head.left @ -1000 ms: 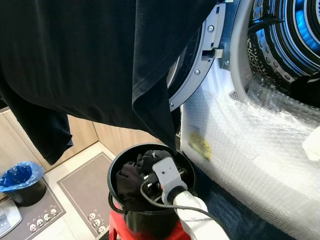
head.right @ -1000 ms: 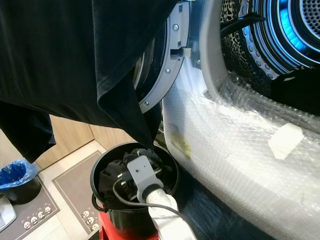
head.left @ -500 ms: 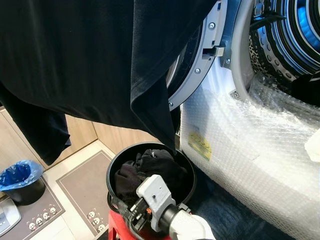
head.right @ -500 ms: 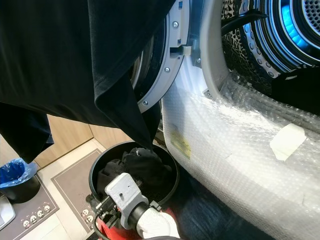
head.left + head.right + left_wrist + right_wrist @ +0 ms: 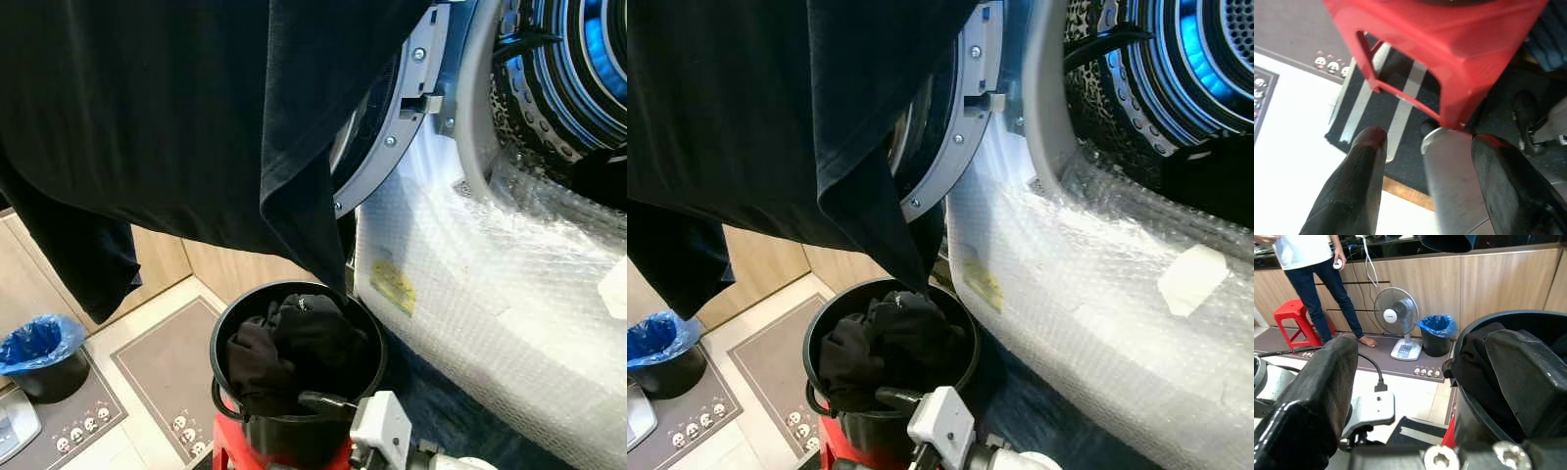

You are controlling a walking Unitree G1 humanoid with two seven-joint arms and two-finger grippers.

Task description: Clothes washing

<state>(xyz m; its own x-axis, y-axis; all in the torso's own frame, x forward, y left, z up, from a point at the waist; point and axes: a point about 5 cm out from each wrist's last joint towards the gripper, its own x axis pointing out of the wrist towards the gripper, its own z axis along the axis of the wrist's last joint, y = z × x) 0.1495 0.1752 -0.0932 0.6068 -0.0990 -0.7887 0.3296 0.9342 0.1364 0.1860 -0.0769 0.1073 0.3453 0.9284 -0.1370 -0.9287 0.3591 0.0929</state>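
A large black garment is hanging high above the right pincer, draping across the open door of the washing machine. It looks soft, limp and light, likely to sag and trail wherever it is gripped, so a bunched fold or the low pointed corner just above the bucket seems the safest hold. The machine's bubble-wrapped front is standing just beyond the pincer to its right, with the lit drum up past that; the round door rim could snag loose cloth.

Directly ahead of the right pincer, the black bucket is sitting on a red stool, holding a heap of dark clothes that is lying below the rim. In its wrist view the right pincer is gaping wide with nothing between its fingers, one finger over the bucket's edge.

The left pincer is hanging low beside the stool's leg, spread apart and gripping nothing. Open floor is lying off to the left.
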